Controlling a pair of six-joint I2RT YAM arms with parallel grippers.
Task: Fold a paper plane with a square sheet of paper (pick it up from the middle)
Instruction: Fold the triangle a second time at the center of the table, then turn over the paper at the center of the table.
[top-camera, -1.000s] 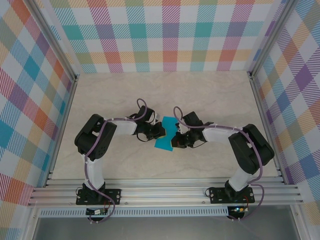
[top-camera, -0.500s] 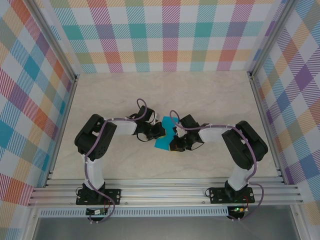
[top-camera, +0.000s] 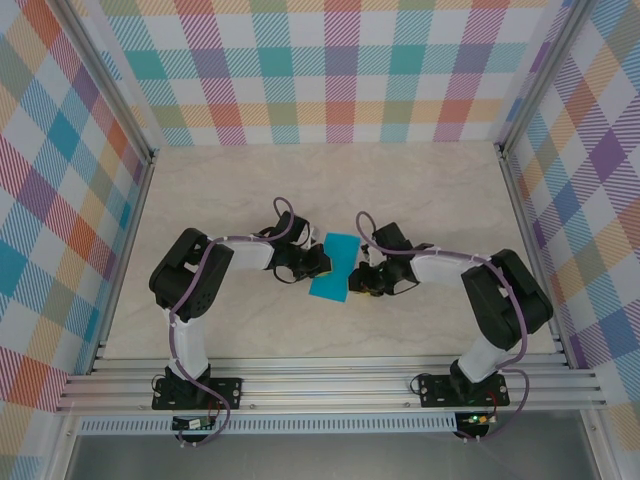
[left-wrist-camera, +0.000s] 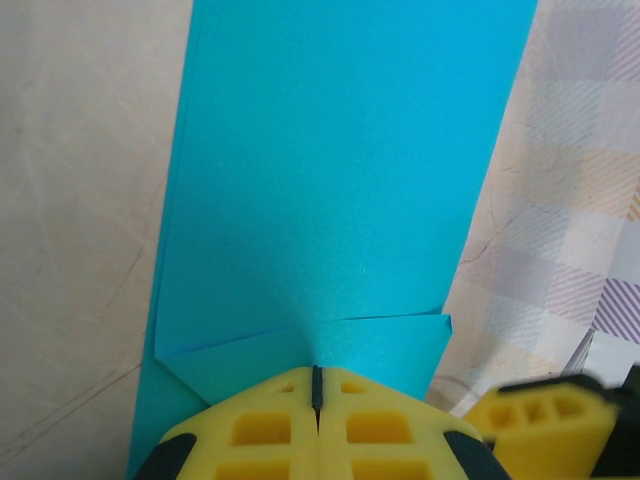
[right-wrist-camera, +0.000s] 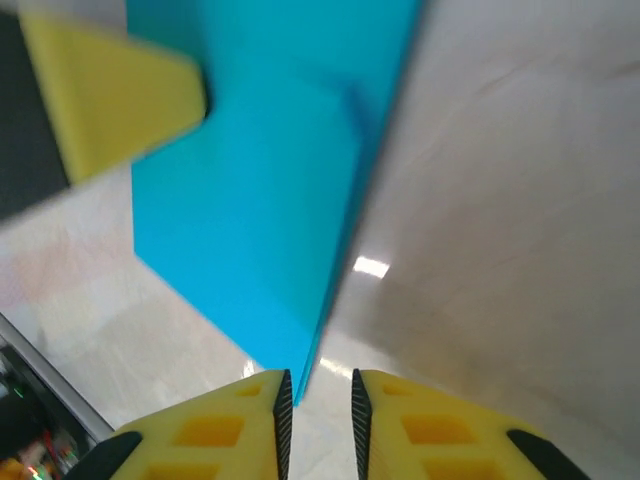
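Observation:
The square sheet of paper (top-camera: 333, 268) is folded into a long teal strip and lies on the table between the two arms. In the left wrist view the paper (left-wrist-camera: 330, 180) shows small folded flaps at its near end. My left gripper (left-wrist-camera: 316, 372) is shut on that end, its yellow pads pressed together. It reaches the strip from the left (top-camera: 318, 262). My right gripper (top-camera: 352, 283) sits at the strip's right edge. Its jaws (right-wrist-camera: 318, 385) stand a little apart, with the corner of the paper (right-wrist-camera: 260, 200) reaching into the gap beside the left pad.
Pale marbled table (top-camera: 420, 190) lies bare beyond the arms, inside checked walls and metal rails (top-camera: 330, 385). The left gripper's yellow finger (right-wrist-camera: 110, 100) shows in the right wrist view, and the right gripper's finger (left-wrist-camera: 540, 420) shows in the left wrist view.
The right gripper pressed in leftwards over the paper, then drew back right, and its jaws parted from shut. The left gripper stayed shut on the paper and did not move.

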